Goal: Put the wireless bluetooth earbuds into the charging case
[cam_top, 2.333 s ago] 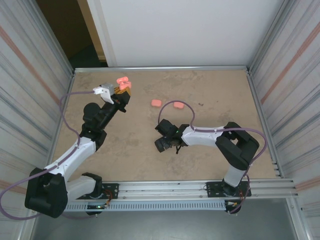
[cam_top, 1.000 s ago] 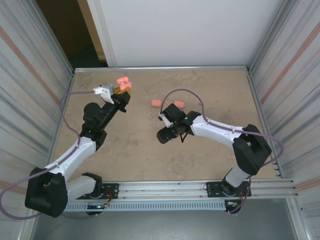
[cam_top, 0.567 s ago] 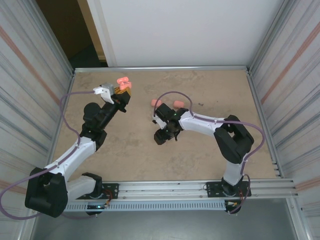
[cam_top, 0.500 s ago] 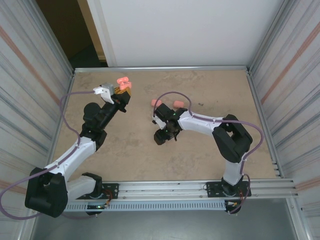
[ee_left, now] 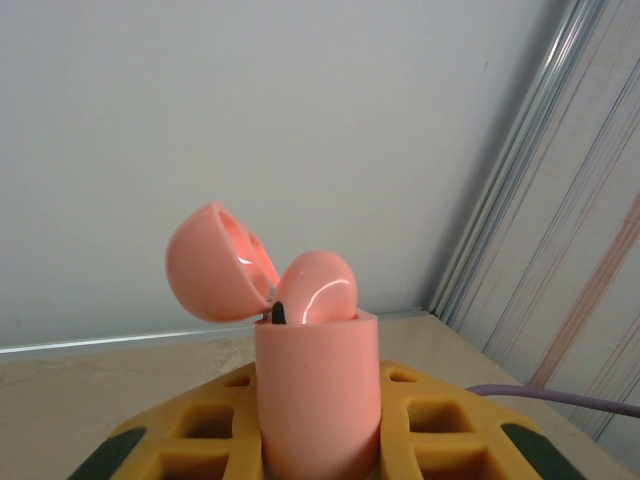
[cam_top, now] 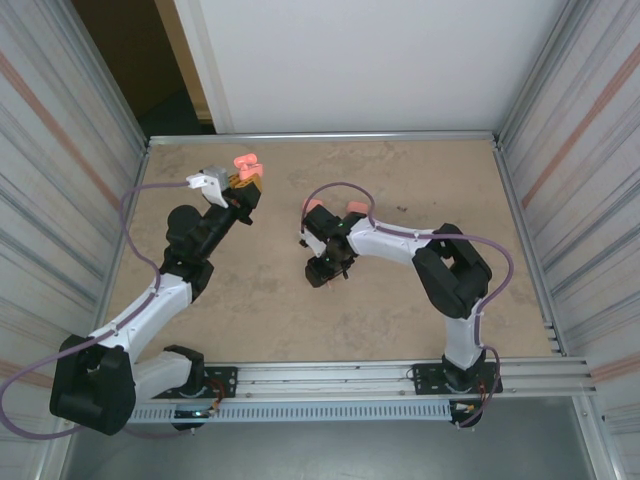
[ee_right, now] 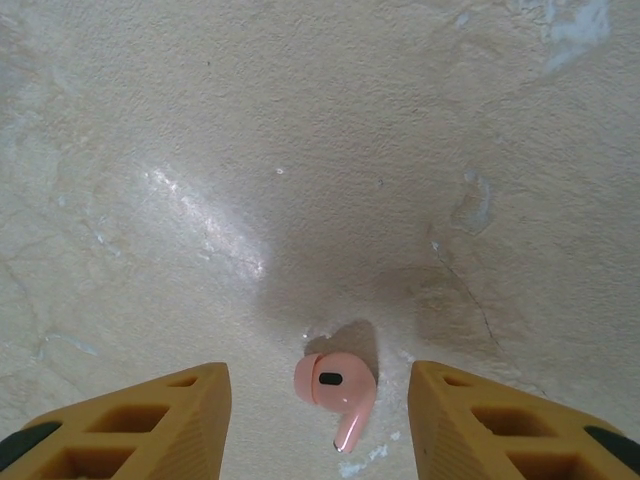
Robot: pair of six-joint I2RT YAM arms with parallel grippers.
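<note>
While the left gripper (cam_top: pixel 243 180) clamps the open case (ee_left: pixel 318 390), the right gripper (cam_top: pixel 318 268) straddles a loose earbud (ee_right: pixel 335 388).
The case stands upright between the left's yellow fingers (ee_left: pixel 430 435), raised over the table's (cam_top: pixel 430 300) far left corner, its lid (ee_left: pixel 212 262) hinged back and one earbud (ee_left: pixel 318 285) seated inside, its rounded top poking above the rim. Mid-table, the right's jaws stand apart, a finger (ee_right: pixel 150 415) on either side of the loose earbud, neither touching it; that earbud lies flat on the table, stem pointing towards the camera. Just beyond the right arm, a second case (cam_top: pixel 313 205) and a third case (cam_top: pixel 356 208) sit on the table.
</note>
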